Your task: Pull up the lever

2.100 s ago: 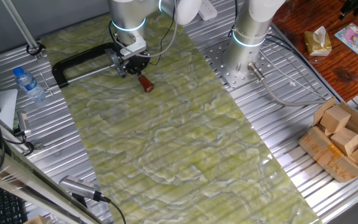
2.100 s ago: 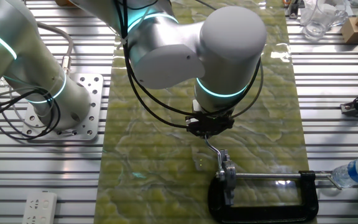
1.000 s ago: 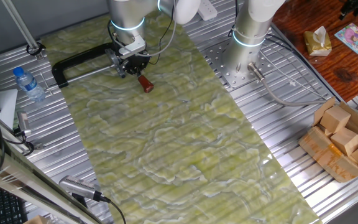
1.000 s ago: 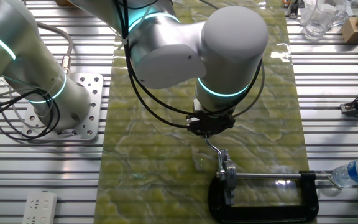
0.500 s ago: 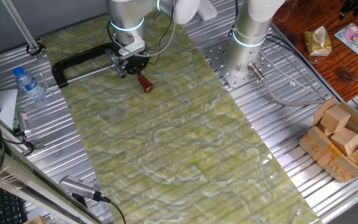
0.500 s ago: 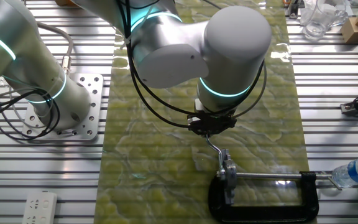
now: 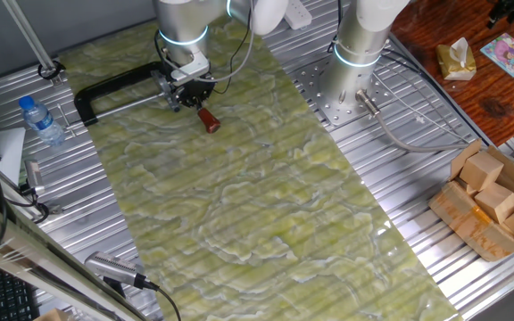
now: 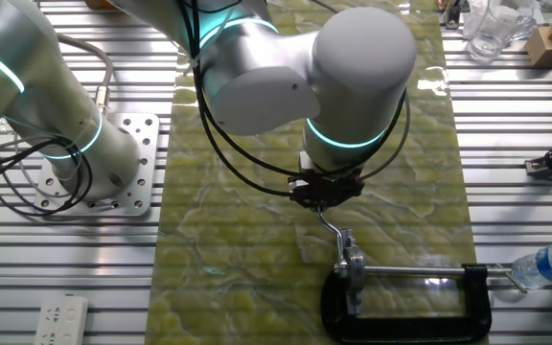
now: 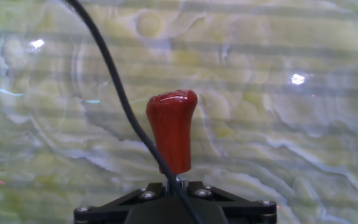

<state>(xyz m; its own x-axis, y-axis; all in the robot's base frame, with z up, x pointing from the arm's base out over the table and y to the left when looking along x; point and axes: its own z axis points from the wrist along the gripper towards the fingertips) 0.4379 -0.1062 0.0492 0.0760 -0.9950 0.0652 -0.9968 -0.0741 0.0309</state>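
The lever has a red-brown tapered tip [image 9: 171, 129] on a thin metal stick, and it juts out from my fingers in the hand view. My gripper [image 9: 175, 185] is shut on the stick just below the tip. In one fixed view the gripper [image 7: 189, 92] sits at the clamp's screw end, with the red-brown tip [image 7: 208, 119] pointing to the front right. In the other fixed view the gripper [image 8: 325, 193] is above the bent metal stick [image 8: 332, 228]. A black cable crosses the hand view.
The lever is fixed to a black C-shaped clamp [image 7: 105, 87] with a long silver rod, lying on the green mat [image 7: 257, 205]. A water bottle [image 7: 41, 119] lies left of it. The second arm's base [image 7: 355, 62] stands to the right. Cardboard boxes [image 7: 493, 201] are at the far right.
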